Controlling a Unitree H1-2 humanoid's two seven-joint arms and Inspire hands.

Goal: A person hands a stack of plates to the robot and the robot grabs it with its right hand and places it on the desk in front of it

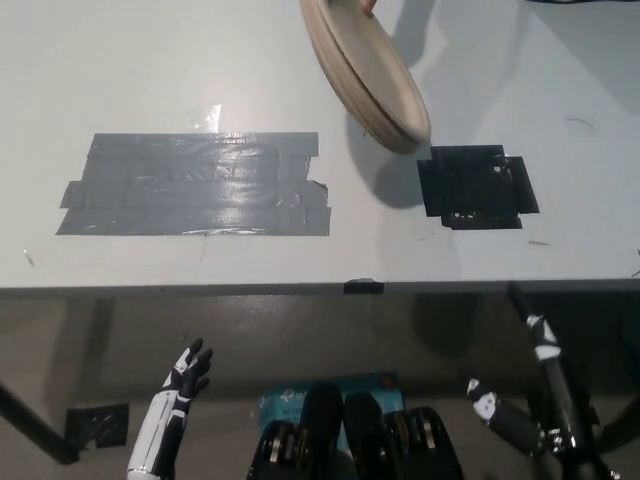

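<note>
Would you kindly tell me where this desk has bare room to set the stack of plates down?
Bare desk lies between the grey tape patch and the black tape patch, down to the near edge, and beyond the grey tape at far left. Crowded: the far middle, where the tilted stack of plates hangs.

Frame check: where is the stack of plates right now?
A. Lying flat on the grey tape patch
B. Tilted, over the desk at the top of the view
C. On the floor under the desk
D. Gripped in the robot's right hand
B: the stack of plates is tilted over the desk near the picture's top edge, while the right hand and left hand sit low, below the desk's front edge, holding nothing.
</note>
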